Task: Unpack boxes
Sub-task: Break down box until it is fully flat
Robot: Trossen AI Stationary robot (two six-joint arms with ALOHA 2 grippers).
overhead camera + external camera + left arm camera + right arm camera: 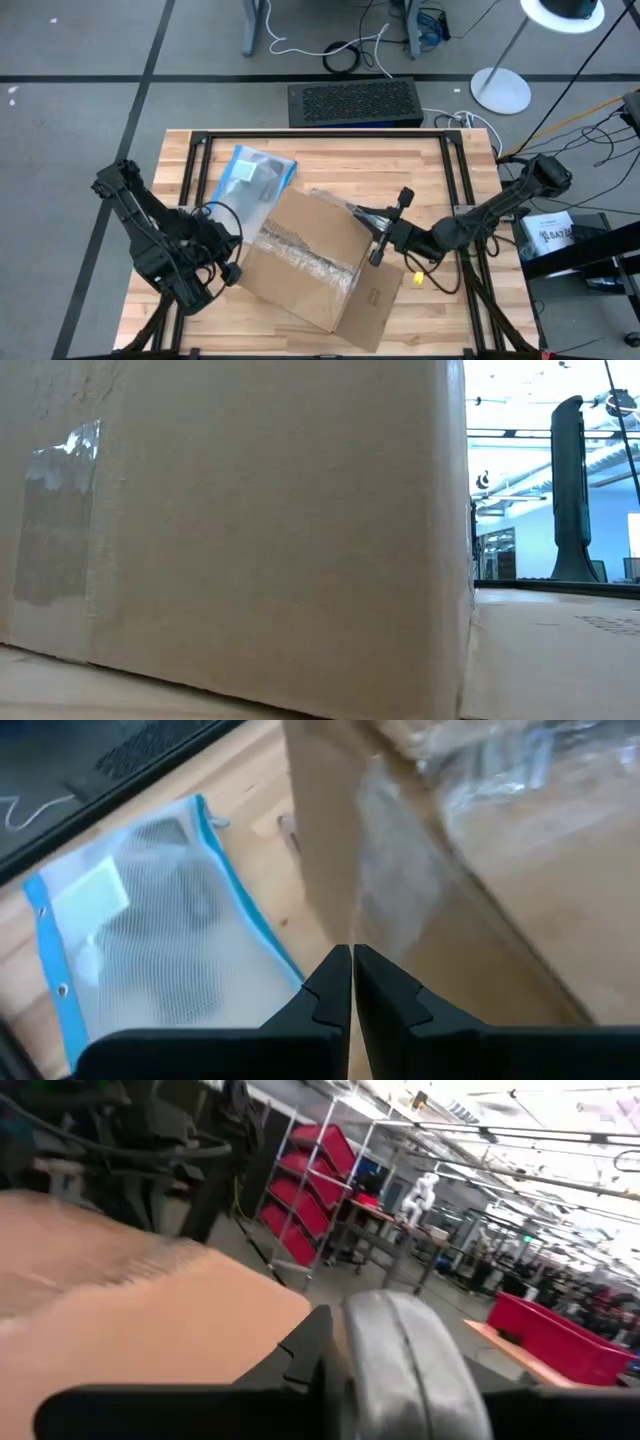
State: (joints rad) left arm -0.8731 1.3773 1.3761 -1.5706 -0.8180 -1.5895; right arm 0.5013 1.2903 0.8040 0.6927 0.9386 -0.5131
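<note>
The brown cardboard box (310, 255), taped with crinkled clear strips and 1 flap lying open, is sitting mid-table. The right gripper (385, 238) is clenching something grey at its upper edge. The left gripper (228, 268), jaws pressed together, is moving at its left corner.

Left gripper (232, 272): fingers (330, 995) pressed together, nothing between them, arm reaching in from left. Right gripper (385, 232): clamped on roll-like grey object (400, 1370), arm extended from right, wrist level.
</note>
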